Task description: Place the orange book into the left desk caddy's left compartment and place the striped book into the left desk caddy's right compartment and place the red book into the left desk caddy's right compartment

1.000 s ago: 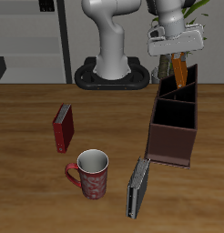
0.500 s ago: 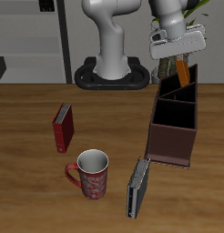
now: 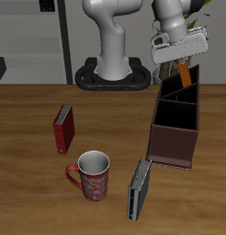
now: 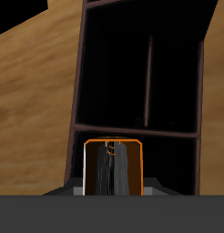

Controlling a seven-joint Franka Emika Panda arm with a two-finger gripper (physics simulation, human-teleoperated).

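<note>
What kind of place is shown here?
Probably a simulated study or office: a wooden table holds books, a mug and a desk caddy, with shelves behind.

exterior: high, in front of the robot, looking down and back across the whole tabletop (image 3: 32, 119), wide and distant | wrist: on the arm's end, aimed steeply down, close above the left desk caddy (image 4: 79, 91) | shared by the 2 views: that caddy (image 3: 175, 124) and the wood beside it
</note>
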